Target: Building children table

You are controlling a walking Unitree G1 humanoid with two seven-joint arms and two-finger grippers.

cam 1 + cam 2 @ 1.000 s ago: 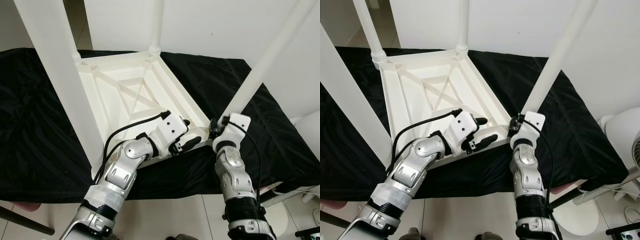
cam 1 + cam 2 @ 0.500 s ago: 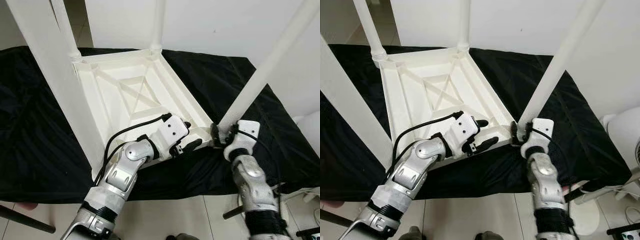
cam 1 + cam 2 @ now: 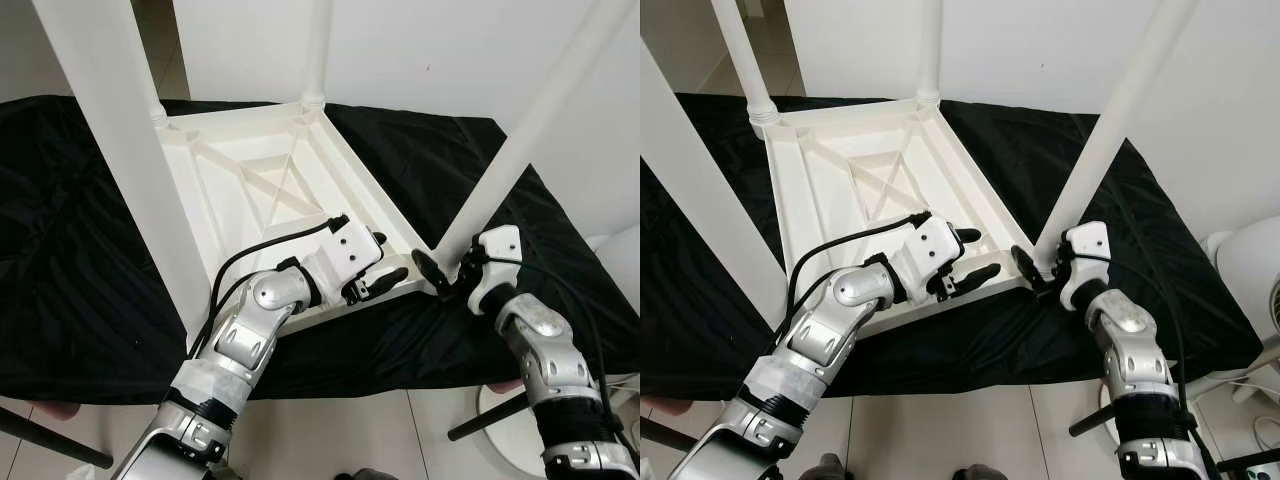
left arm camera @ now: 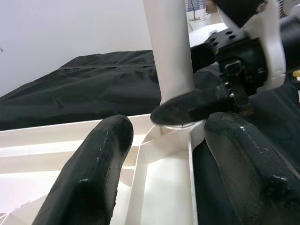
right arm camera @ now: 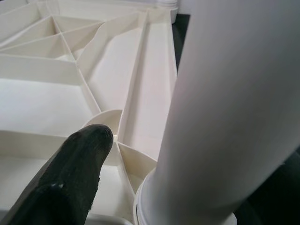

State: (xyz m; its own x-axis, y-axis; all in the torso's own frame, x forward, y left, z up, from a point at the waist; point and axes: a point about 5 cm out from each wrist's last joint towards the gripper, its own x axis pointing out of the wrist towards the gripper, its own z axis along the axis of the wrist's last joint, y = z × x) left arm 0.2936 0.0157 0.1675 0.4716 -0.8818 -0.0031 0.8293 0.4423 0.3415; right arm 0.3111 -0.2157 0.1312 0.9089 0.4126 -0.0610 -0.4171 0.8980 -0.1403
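Step in hand, as we judge it: seating the near-right leg [image 3: 520, 140] in its corner socket. To do it well we would keep the leg plumb and twist at its base while the other arm pins the frame.

Right gripper [image 3: 1040, 268], lower right of frame: fingers spread around the leg's foot. Left gripper [image 3: 372, 268], lower centre: fingers spread astride the rim of the upturned children table [image 3: 250, 185], which lies mid-frame on the black-draped tabletop [image 3: 60, 250].

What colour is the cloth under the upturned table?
Black cloth, clearest in the left eye view.
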